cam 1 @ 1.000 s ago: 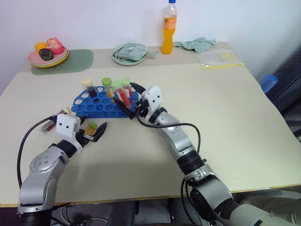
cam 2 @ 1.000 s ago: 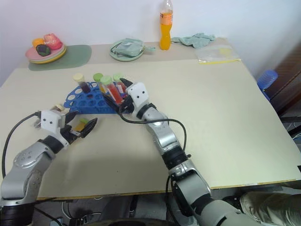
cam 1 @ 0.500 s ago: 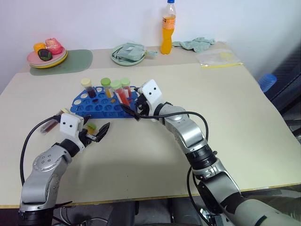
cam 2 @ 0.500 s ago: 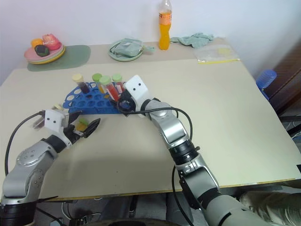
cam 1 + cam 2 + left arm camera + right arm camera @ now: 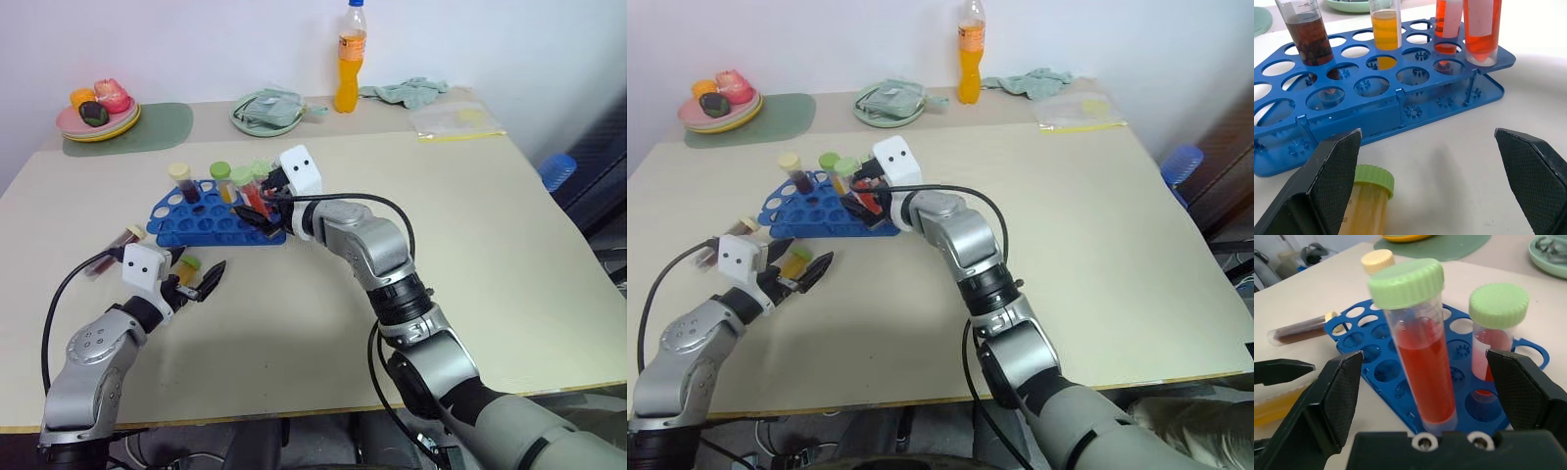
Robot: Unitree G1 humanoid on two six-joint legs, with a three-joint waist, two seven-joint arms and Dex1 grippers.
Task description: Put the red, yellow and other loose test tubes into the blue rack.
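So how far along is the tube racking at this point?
Done: three tubes stand in the bright blue plastic hole rack; the corner red-liquid one leans on top, between the open right tool's fingers, not gripped. In hand: nothing; the open left tool sits at the lying yellow-orange tube with green cap. Left: that tube, the leaning red one, plus the dark maroon tube lying on the table beside the rack.
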